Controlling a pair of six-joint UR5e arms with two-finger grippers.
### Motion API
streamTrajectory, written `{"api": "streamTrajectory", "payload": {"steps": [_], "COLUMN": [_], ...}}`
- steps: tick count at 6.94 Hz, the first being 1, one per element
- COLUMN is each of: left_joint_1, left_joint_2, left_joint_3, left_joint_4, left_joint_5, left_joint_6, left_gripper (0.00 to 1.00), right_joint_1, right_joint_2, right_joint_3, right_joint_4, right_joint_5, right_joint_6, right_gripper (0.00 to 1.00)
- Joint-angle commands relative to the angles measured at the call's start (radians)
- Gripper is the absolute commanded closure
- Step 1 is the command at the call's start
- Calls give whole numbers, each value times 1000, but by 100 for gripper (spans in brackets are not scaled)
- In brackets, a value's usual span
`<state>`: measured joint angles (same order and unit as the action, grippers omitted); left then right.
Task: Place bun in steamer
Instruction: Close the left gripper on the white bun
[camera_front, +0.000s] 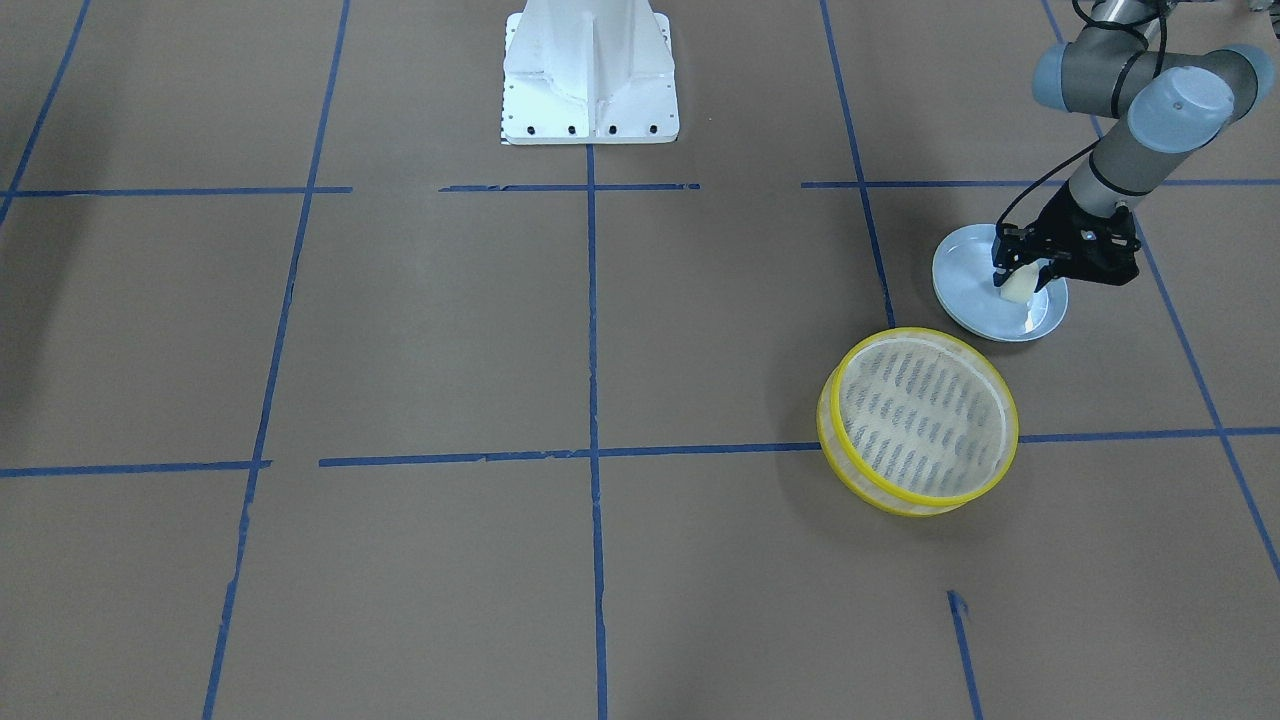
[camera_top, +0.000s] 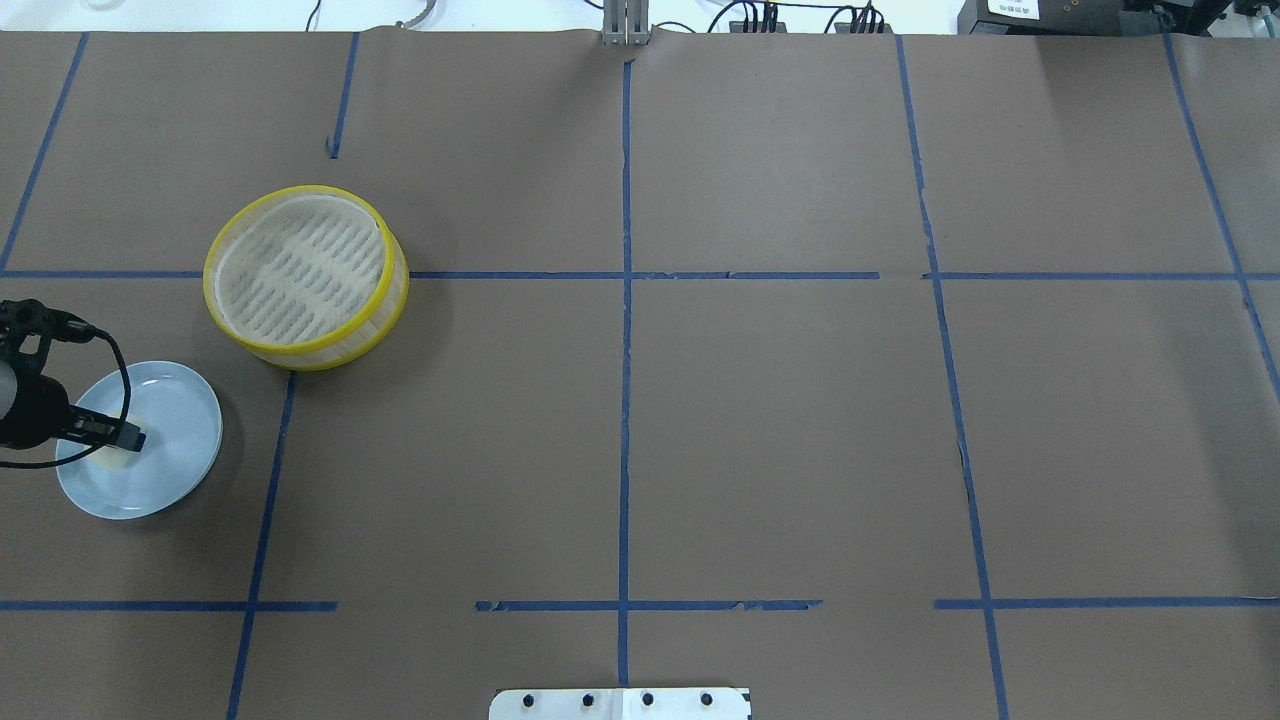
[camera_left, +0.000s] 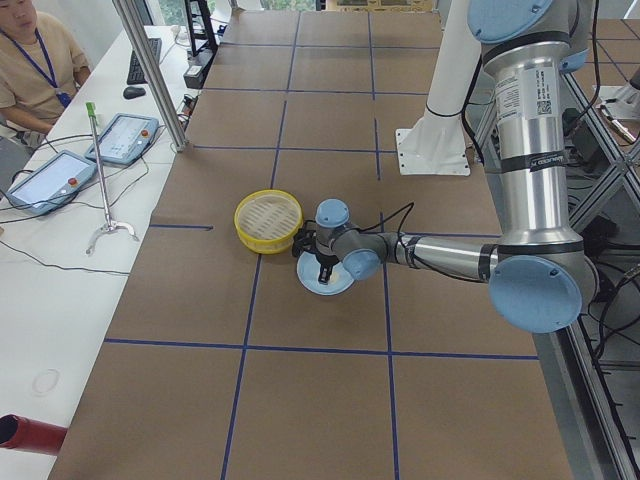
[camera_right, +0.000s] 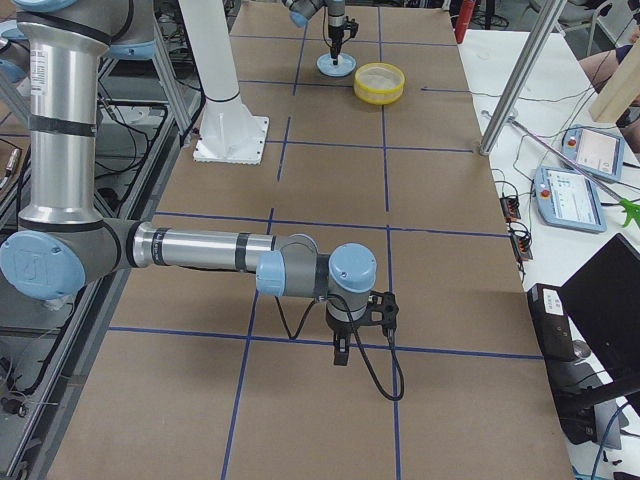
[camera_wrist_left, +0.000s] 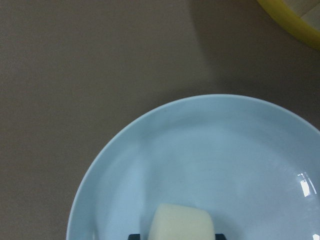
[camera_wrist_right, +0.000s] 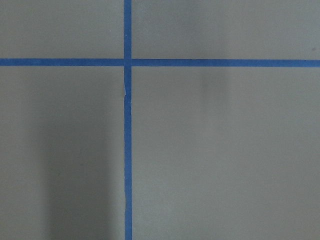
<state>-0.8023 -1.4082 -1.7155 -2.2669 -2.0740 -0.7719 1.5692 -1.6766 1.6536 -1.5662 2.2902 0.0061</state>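
Note:
The cream-white bun (camera_front: 1018, 288) sits over the pale blue plate (camera_front: 965, 268), between the fingers of my left gripper (camera_front: 1020, 279). The left wrist view shows the bun (camera_wrist_left: 182, 223) with a dark fingertip against each side, and the gripper is closing on it. I cannot tell whether the bun rests on the plate (camera_wrist_left: 225, 150) or is just above it. The yellow-rimmed steamer (camera_front: 918, 415) stands empty close beside the plate; it also shows in the overhead view (camera_top: 305, 275). My right gripper (camera_right: 340, 355) hangs over bare table far from both; I cannot tell if it is open or shut.
The table is brown paper with blue tape lines. The robot's white base (camera_front: 590, 75) stands at the table's middle edge. Operators' tablets (camera_left: 120, 138) and a metal post (camera_left: 150, 75) are along the far side. The steamer's rim (camera_wrist_left: 295, 25) shows at the left wrist view's top right.

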Motion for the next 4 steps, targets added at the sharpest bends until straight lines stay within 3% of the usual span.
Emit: {"api": "streamTrajectory", "payload": {"steps": [1, 4], "left_joint_1": [0, -11], "left_joint_2": [0, -1], "left_joint_3": [-1, -68], "left_joint_4": [1, 7], "left_joint_5": [0, -8], "left_joint_6": [-6, -10], "left_gripper": [59, 63], "right_joint_1": [0, 0], "right_joint_2": [0, 0], "right_joint_3": [0, 0], "right_joint_4": [0, 0], "right_joint_5": [0, 0], "right_joint_6": [0, 0], "right_gripper": [0, 0]}}
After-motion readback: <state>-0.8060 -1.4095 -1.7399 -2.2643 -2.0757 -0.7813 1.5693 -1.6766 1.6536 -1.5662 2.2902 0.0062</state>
